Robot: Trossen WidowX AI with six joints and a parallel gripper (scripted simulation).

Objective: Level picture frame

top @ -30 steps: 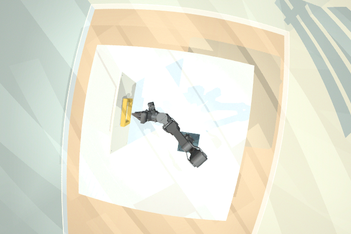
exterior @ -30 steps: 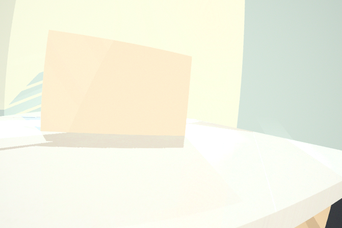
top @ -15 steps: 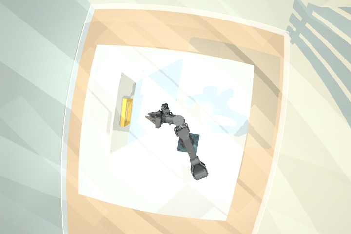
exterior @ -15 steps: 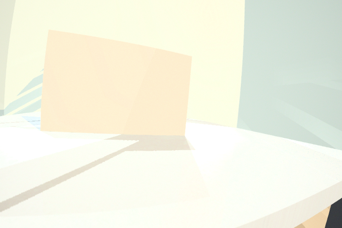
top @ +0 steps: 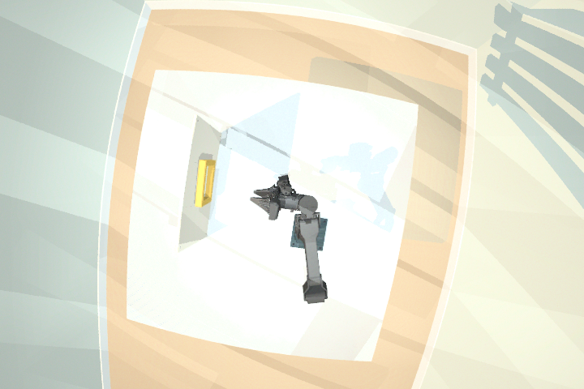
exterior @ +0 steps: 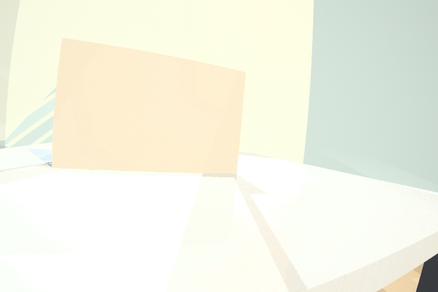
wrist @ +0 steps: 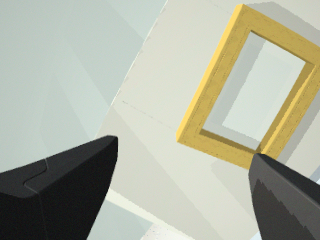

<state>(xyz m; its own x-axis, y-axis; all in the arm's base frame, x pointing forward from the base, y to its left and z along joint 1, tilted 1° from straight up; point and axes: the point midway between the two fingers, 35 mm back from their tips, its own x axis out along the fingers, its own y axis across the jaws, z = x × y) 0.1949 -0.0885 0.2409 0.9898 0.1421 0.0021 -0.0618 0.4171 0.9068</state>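
Note:
The yellow picture frame (top: 200,183) (wrist: 220,77) hangs on the front of the upright pale panel (top: 190,220) (wrist: 150,65). In the wrist view its long left bar runs nearly parallel to the panel's edge; a small tilt cannot be judged. The screw and the notched strip are hidden. My gripper (top: 253,194) (wrist: 184,156) is open and empty, its fingers well apart. It stands back from the frame, to its right in the top view, and does not touch it. The exterior view shows only the back of the panel (exterior: 147,110), which hides the frame and the arm.
The panel stands on the white table (top: 238,284) (exterior: 106,213), toward its left side in the top view. The arm's teal base plate (top: 322,231) is right of the panel and below the gripper in that view. Shadows and light patches cross the table and panel.

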